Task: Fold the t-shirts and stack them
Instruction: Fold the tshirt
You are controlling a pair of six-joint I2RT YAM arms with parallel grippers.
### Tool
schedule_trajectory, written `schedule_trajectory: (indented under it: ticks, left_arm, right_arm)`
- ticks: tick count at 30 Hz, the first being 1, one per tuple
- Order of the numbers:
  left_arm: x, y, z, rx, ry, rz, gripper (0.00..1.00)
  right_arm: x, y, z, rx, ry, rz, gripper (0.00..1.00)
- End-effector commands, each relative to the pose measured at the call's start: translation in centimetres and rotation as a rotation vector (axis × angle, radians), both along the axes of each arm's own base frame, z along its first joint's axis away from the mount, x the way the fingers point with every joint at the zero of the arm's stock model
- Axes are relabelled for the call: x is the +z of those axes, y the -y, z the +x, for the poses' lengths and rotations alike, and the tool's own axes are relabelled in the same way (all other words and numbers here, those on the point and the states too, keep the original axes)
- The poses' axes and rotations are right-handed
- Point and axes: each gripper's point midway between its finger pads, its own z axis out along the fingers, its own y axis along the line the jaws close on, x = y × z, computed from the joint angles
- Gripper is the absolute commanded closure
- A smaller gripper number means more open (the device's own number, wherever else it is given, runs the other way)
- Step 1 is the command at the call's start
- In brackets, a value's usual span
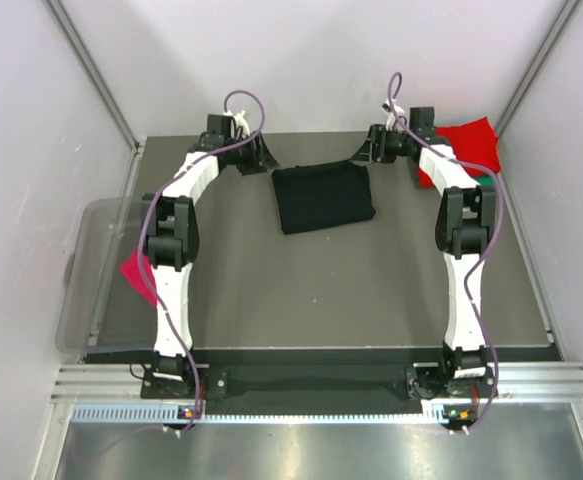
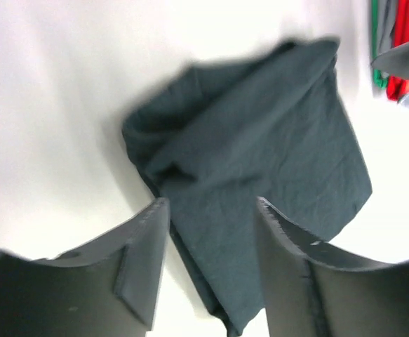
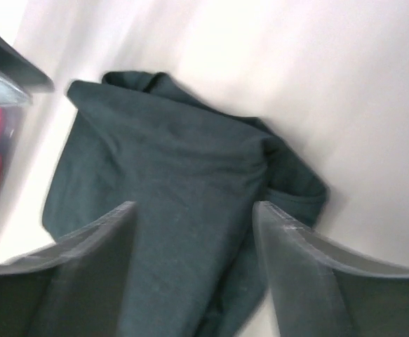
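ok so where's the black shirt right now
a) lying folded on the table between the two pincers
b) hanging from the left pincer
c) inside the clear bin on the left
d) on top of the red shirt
a, the black shirt lies flat on the table, and both the left pincer and the right pincer are open above it with nothing gripped.

Four t-shirts, black (image 1: pixel 323 197), red (image 1: pixel 469 140), green (image 2: pixel 375 42), magenta (image 1: pixel 136 272), and one clear bin (image 1: pixel 75 300)

The right arm (image 1: pixel 463 218) covers part of the red t-shirt (image 1: pixel 471 137).
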Motion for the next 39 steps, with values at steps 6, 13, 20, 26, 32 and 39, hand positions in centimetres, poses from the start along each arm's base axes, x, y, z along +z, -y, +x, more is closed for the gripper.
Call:
schedule_trajectory:
  ticks: [6, 13, 20, 26, 32, 39]
  left_arm:
    - [10.1, -0.1, 1.1, -0.077, 0.250, 0.008, 0.40]
    - [6.2, 3.0, -3.5, -0.202, 0.047, -0.222, 0.45]
    - [3.7, 4.3, -4.7, -0.240, -0.061, -0.327, 0.45]
    - [1.0, 4.2, -4.5, -0.211, -0.128, -0.326, 0.47]
    - [0.3, 3.0, -4.5, -0.207, -0.147, -0.298, 0.47]
    - [-0.6, -0.4, -4.1, -0.129, -0.170, -0.253, 0.48]
  right_arm:
    - [7.7, 5.5, -1.4, -0.075, 0.325, -0.182, 0.00]
    - [2.0, 5.8, -3.0, 0.026, 0.062, -0.177, 0.00]
    - [-2.1, 5.7, -3.2, 0.044, -0.084, -0.041, 0.00]
    - [-4.1, 4.0, -3.8, 0.058, -0.236, 0.120, 0.00]
    - [-5.1, 3.4, -4.9, 0.064, -0.284, 0.117, 0.00]
    - [-8.0, 2.7, -6.1, 0.014, -0.352, -0.041, 0.00]
